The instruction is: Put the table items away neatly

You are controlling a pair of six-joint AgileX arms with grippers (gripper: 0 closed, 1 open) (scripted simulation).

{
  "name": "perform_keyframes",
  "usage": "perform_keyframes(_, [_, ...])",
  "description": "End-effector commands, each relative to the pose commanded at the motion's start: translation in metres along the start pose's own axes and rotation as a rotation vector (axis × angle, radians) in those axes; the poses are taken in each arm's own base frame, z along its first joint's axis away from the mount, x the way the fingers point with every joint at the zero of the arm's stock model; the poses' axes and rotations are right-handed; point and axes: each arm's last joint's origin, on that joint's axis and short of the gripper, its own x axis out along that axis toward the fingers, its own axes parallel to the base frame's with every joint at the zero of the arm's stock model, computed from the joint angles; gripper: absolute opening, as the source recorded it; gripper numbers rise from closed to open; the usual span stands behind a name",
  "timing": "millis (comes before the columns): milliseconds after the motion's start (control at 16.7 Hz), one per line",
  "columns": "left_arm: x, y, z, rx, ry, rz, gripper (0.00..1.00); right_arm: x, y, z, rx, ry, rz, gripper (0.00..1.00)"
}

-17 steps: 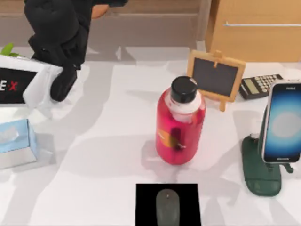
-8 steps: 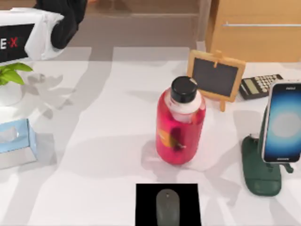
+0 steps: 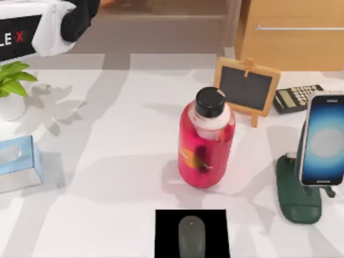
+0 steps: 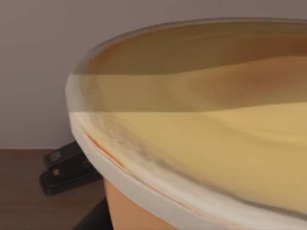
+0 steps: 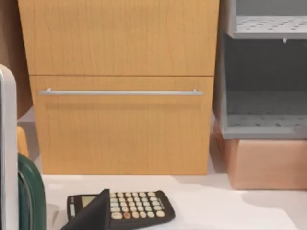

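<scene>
Cup point(image 4: 201, 143) sits right against the left wrist camera; can't tell the gripper's state. Best keep it level and set it down clear of the mouse point(image 3: 192, 236) and phone point(image 3: 323, 141).

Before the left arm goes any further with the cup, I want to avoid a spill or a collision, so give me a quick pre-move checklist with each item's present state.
1. Orange cup close under the left wrist camera: ok.
2. Left gripper's hold on the cup: cannot tell.
3. Left arm raised at the table's far left corner, beyond the potted plant and tissue box: ok.
4. Smartphone upright on its green stand: ok.
5. Mouse on the black pad: ok.
6. Red bottle standing mid-table, apart from the arm: ok.
</scene>
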Motion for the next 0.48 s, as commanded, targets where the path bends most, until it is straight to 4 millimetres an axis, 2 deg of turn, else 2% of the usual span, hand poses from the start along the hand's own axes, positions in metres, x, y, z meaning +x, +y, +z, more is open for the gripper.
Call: perform_keyframes(480, [-0.0006,-0.0006,0.0008,0.001,-0.002,-0.001,0.00,0.0000,0.0000,0.0000,0.000,0.000,0.000,1.00])
